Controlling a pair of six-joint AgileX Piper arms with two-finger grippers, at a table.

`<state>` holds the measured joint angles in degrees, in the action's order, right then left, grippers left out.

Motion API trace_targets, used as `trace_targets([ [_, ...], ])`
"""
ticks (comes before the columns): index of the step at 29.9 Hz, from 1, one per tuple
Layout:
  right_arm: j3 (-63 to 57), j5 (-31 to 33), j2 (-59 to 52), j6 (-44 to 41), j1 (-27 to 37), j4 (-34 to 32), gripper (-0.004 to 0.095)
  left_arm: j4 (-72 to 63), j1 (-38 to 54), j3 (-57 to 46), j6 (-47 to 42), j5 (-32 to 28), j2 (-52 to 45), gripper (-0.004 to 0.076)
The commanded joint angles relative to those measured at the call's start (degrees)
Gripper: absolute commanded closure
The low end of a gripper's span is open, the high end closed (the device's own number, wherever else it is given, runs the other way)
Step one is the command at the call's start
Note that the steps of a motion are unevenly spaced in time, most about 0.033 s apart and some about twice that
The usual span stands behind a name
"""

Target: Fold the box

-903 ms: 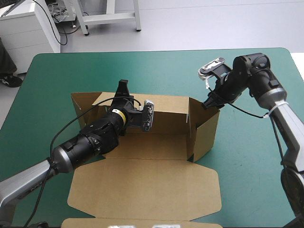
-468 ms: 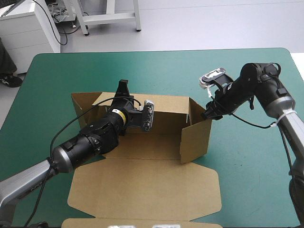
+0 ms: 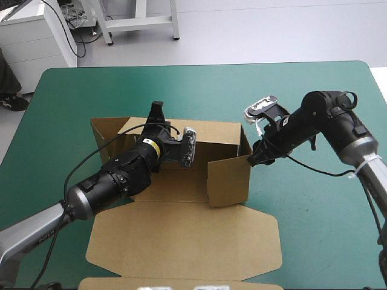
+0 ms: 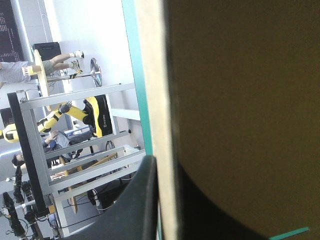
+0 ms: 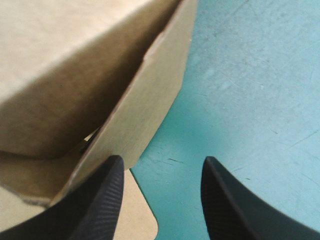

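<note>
One brown box (image 3: 181, 238) lies mid-table on the teal-green cover (image 3: 320, 235), long axis left to right, lid flat toward the near edge. Two grippers: right gripper (image 3: 254, 158), fingers spread, at its right end flap; farther back, left gripper (image 3: 156, 111) pinches its rear wall

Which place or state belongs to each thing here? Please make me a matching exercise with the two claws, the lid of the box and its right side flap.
Things:
1. left claw
2. right claw
3. lid
4. right side flap

Places or states:
a. lies flat on the teal-green cover
b. open, just outside the right end of the box
c. shut on the far wall of the box
d. stands upright, angled in over the box floor

Pairs: 1-c; 2-b; 3-a; 4-d
</note>
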<state>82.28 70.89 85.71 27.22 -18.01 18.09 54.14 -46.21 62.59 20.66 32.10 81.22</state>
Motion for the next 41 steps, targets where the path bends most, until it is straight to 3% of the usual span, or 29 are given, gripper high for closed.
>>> trace_targets([
  [1, 1.23, 0.7, -3.12, -1.04, -2.06, 1.51, 0.0469, -1.52, -0.24, 0.68, -0.59, -0.74, -1.01, 0.0731],
  [13, 1.23, -0.37, -5.04, -7.72, -8.42, -0.43, 0.0468, -0.81, -0.24, 0.68, -0.59, -0.74, -1.01, 0.0731],
  [18, 1.23, -1.33, -6.19, -8.46, -8.54, -2.89, 0.0466, 6.68, -0.24, 0.68, -8.15, -0.74, -1.01, 0.0731],
  [22, 1.09, -3.26, -6.07, -12.42, -8.61, -4.82, 0.0466, 7.65, -0.24, 0.68, -9.31, -0.74, -1.01, 0.0731],
  [35, -10.51, -21.51, -6.07, -13.63, -9.01, -0.75, 0.0468, 5.86, -0.24, 0.68, -8.99, 0.35, -1.01, 0.0731],
  [41, -10.63, -26.56, -6.18, -13.47, -9.01, 0.46, 0.0467, -0.72, -0.24, 0.68, -2.82, 0.73, -1.01, 0.0731],
])
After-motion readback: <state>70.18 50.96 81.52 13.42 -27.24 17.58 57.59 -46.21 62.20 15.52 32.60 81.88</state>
